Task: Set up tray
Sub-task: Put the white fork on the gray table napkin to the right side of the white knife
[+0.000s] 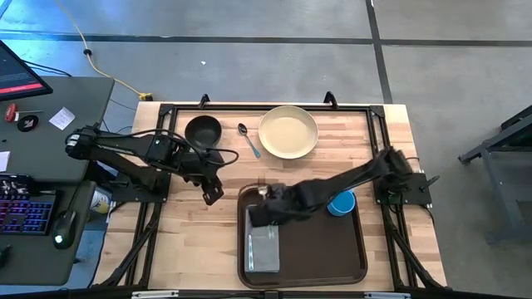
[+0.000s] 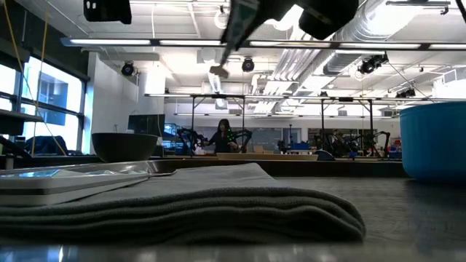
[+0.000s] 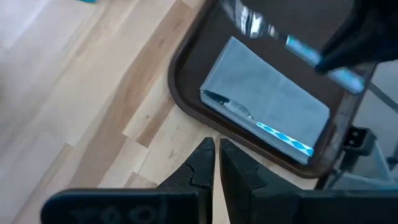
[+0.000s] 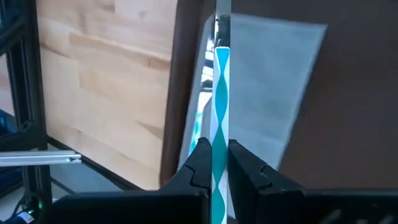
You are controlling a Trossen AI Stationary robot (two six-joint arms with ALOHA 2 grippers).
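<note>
The dark brown tray (image 1: 316, 249) lies at the table's near middle. A folded grey napkin (image 1: 263, 247) lies in its left part, with a blue-handled piece of cutlery (image 3: 280, 132) on it. A blue cup (image 1: 341, 203) stands in the tray's far part. My right gripper (image 1: 264, 199) is above the napkin's far end, shut on a second piece of cutlery (image 4: 222, 93) with a teal-and-white handle. My left gripper (image 1: 213, 196) is shut and empty over bare wood, left of the tray; it also shows in its own wrist view (image 3: 216, 146). My right gripper pinches the cutlery's teal-and-white handle (image 4: 220, 134) between its two fingers. The piece runs out forward past the fingertips, its metal end (image 3: 249, 22) ahead. It slants down from the gripper (image 2: 229, 44) and hangs clear above the napkin and tray.
A black bowl (image 1: 203, 130), a spoon (image 1: 249, 139) and a pale yellow plate (image 1: 288, 131) sit along the table's far edge. Bare wood lies left of the tray. A desk with a keyboard (image 1: 25, 208) stands beyond the table's left edge.
</note>
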